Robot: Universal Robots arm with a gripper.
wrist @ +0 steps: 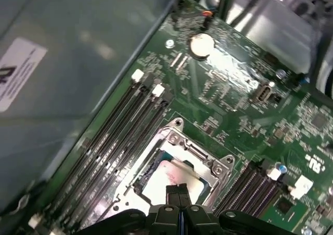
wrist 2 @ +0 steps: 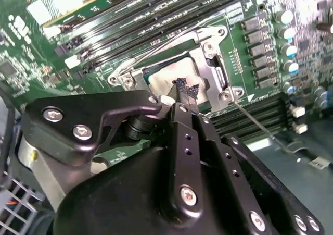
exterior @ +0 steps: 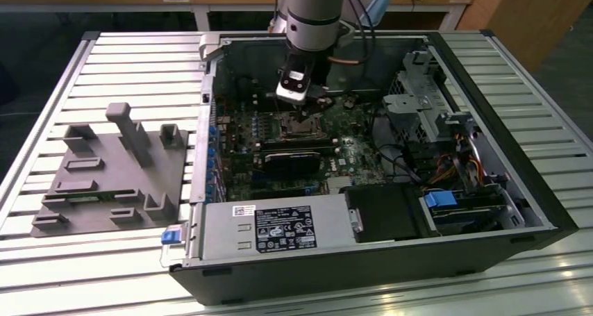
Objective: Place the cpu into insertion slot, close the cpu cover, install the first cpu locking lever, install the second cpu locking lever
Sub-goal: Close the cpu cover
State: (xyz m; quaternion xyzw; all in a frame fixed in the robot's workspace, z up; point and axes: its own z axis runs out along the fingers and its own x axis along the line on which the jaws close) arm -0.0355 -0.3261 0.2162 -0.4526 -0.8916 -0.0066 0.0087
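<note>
The cpu (wrist 2: pixel 162 72) lies flat in the insertion slot (exterior: pixel 298 125), its dull silvery top showing through the cut-out. The cpu cover (wrist 2: pixel 212 63) lies down around it as a silver frame; in the first wrist view the cpu (wrist: pixel 167 175) and the cover (wrist: pixel 202 154) look different. One thin wire lever (wrist 2: pixel 161 41) runs along one side of the socket. Another wire lever (wrist 2: pixel 257 125) sticks out past a corner. My gripper (wrist 2: pixel 184 89) is shut, its tips just above the chip's edge, with nothing seen between them. The fingertips (wrist: pixel 178 189) are pressed together.
Long black memory slots (wrist: pixel 117 141) flank the socket on both sides. A black block (exterior: pixel 291 164) sits in front of the socket in the exterior view, and a power supply (exterior: pixel 269 229) fills the near end of the case. A grey fixture (exterior: pixel 116 170) stands outside on the exterior view's left.
</note>
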